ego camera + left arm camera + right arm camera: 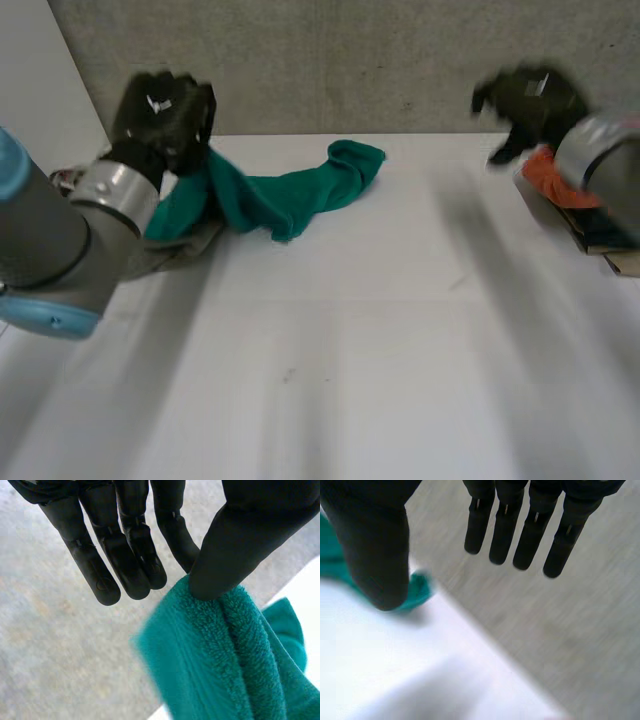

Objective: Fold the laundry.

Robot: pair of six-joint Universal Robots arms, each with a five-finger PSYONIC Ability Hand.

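A: Begin at 10 o'clock on the table (pixel 350 350), as the head view shows it. Your left hand (pixel 160 115) is raised there, and one end of the teal towel (pixel 290 195) hangs from it. What is covered?

B: From the head you see only the back of that hand, so the contact itself is hidden. A grey cloth (pixel 185 250) lies partly under the left arm, which covers the rest of it.

A: Refer to the left wrist view.

B: The left thumb (pixel 225 555) bears on the towel's bunched edge. The left fingers (pixel 127 565) are straight and slightly spread. The one nearest the thumb ends at the towel's edge, so you have the cloth pinched between the two. The thumb covers the exact contact.

A: Where does the towel run?

B: It slopes down from the hand to the table and lies crumpled toward 12 o'clock, its far end near the back edge.

A: Proceed to 2 o'clock.

B: Your right hand (pixel 525 100) hovers there. In its wrist view the right fingers (pixel 502 535) are straight, the right thumb (pixel 375 555) stands apart, and nothing is held. A tip of the towel shows beyond the thumb, on the table below. At 3 o'clock an orange cloth (pixel 555 182) touches a dark cloth (pixel 605 228), and the arm hides part of both.
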